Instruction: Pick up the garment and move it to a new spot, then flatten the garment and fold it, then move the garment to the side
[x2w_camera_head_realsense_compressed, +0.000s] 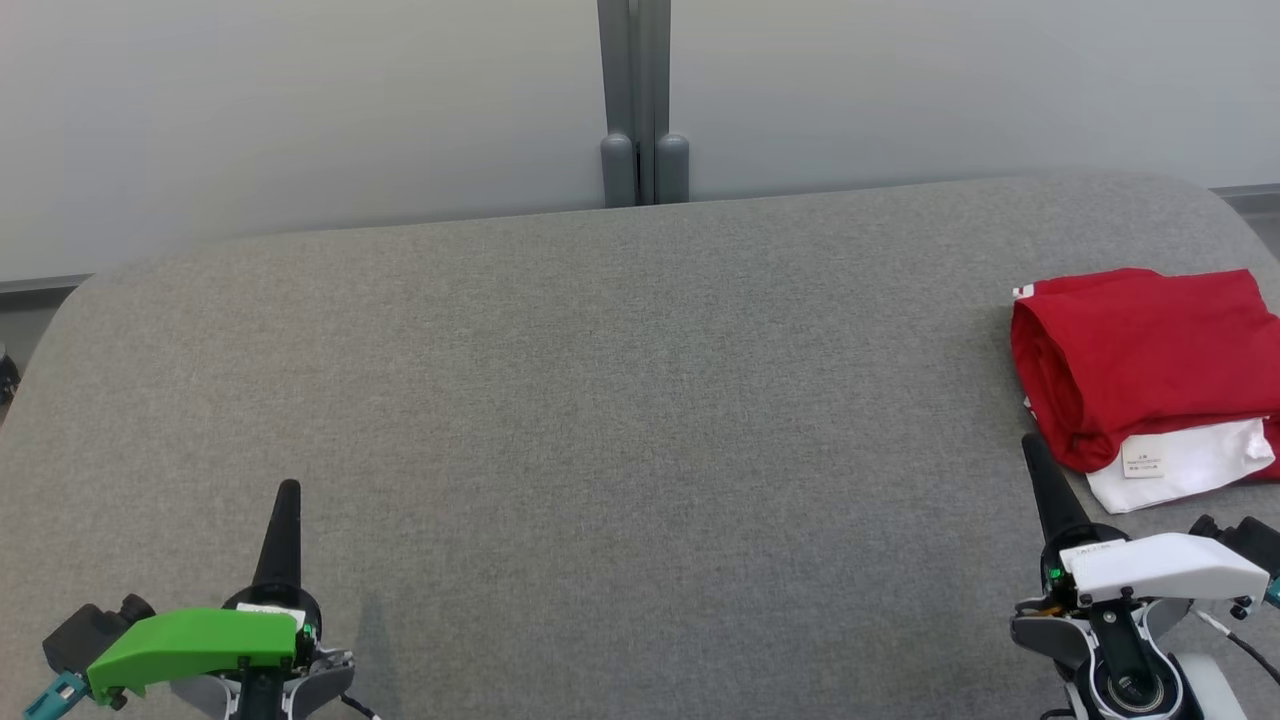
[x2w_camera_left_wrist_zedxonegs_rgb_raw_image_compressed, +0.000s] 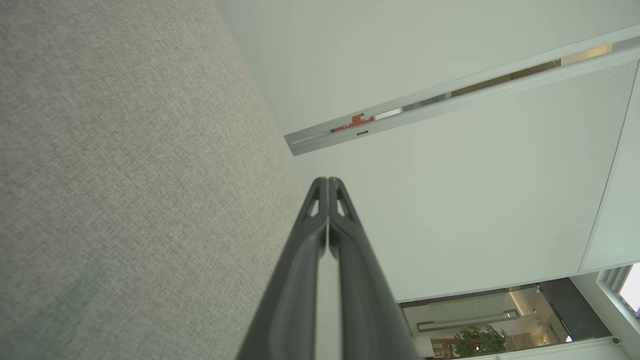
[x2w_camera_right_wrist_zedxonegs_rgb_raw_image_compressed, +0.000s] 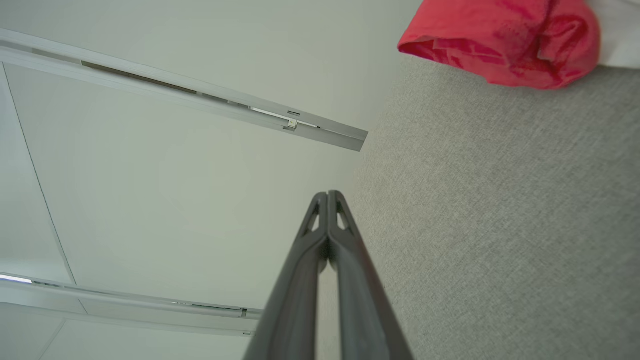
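Head view looks down on table (x2w_camera_head_realsense_compressed: 600, 400); wrist views skim it.

Matt, coarse-woven grey cloth covers the table (x2w_camera_head_realsense_compressed: 600, 400), the garment (x2w_camera_head_realsense_compressed: 1140, 350) is soft red and white fabric, and the left gripper (x2w_camera_head_realsense_compressed: 288, 492) and right gripper (x2w_camera_head_realsense_compressed: 1032, 448) look like smooth, dark, faintly sheened plastic.

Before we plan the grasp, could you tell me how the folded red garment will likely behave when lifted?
The red garment shows soft rounded folds, so it will probably droop and unfold if pinched at one edge. Its white layer pokes out underneath and may slip loose. On the textured grey table, pushing would likely bunch it.
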